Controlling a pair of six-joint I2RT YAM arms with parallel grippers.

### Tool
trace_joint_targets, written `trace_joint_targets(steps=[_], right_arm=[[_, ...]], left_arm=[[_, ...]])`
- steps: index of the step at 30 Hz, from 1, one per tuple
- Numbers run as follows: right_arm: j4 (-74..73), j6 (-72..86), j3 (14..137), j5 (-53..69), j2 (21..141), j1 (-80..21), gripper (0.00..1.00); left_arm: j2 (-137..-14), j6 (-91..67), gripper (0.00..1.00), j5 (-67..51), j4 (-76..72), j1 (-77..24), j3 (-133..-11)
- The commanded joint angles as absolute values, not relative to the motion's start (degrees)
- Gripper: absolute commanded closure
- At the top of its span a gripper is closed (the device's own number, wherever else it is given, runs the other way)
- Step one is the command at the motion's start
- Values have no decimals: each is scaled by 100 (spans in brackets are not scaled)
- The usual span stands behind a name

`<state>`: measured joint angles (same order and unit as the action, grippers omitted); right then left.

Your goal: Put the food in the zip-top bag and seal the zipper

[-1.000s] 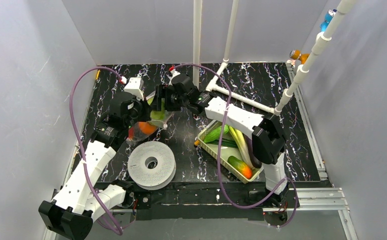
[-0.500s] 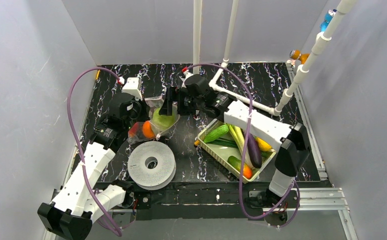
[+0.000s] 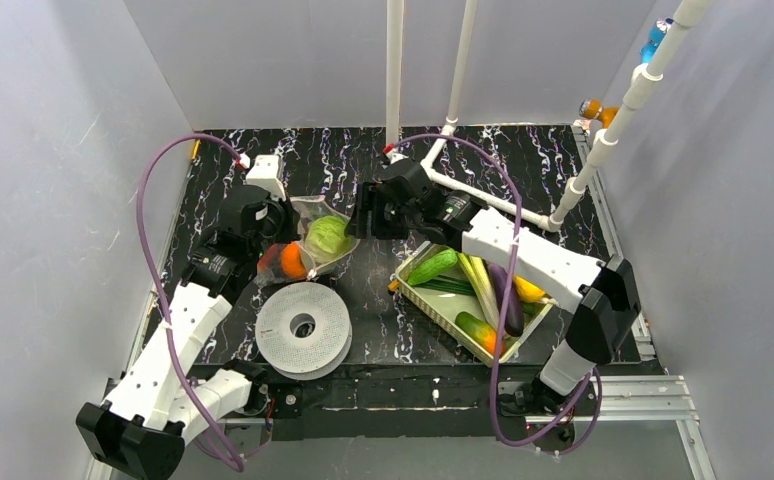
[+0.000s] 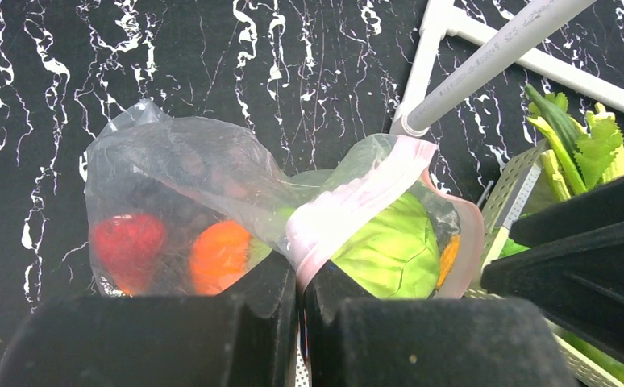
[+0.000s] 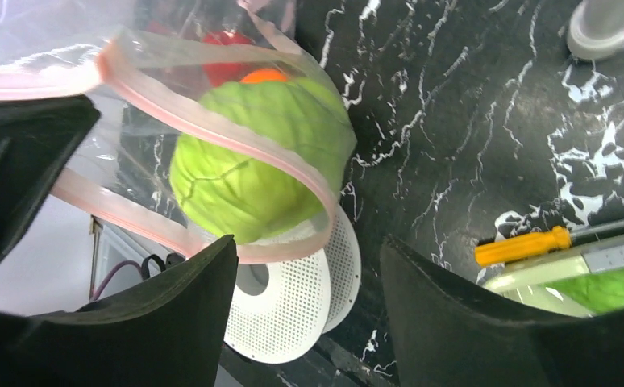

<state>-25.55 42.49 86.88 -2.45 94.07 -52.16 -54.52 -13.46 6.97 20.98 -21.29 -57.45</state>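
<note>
The bag (image 3: 313, 240), left of centre in the top view, is partly filled: the cabbage (image 5: 260, 153) sits at its mouth, with the orange (image 4: 220, 256) and red piece (image 4: 127, 242) deeper in. The zipper (image 4: 349, 211) is pinched by the left gripper (image 4: 301, 278), jaws pressed together. The right gripper (image 5: 305, 274) is spread and empty beside the mouth. Cucumber (image 3: 431, 266), leeks (image 3: 480, 285), eggplant (image 3: 508, 300) and pear (image 3: 529, 290) are left in the tray (image 3: 441, 318), right of centre. Sealing is not yet done.

left arm (image 3: 181, 322): jaws pinched closed | right arm (image 3: 533, 262): jaws spread apart
</note>
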Motion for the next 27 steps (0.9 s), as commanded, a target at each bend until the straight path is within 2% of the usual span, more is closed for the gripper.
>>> trace_joint_targets(steps=[1, 4, 12, 17, 20, 27], right_arm=[[-2217, 4464, 8418, -529, 9195, -5230, 35], [-2271, 4407, 8608, -531, 9437, -5229, 47], [-2278, 4375, 8800, -548, 9821, -5231, 55], [-2276, 4366, 8785, -481, 9935, -5242, 55], [-2166, 4383, 8747, -367, 10006, -5268, 59], [-2328, 4040, 9574, -545, 10185, -5481, 84]], left_arm=[[-5419, -1256, 100, 952, 1866, -2197, -5641], [-5457, -1242, 100, 988, 1842, -2251, -5615], [-5468, -1181, 100, 1025, 1833, -2310, -5608], [-5410, -1153, 100, 1114, 1776, -2312, -5556], [-5428, -1153, 100, 1099, 1768, -2314, -5555], [-5495, -1387, 100, 1383, 1784, -2344, -5618]])
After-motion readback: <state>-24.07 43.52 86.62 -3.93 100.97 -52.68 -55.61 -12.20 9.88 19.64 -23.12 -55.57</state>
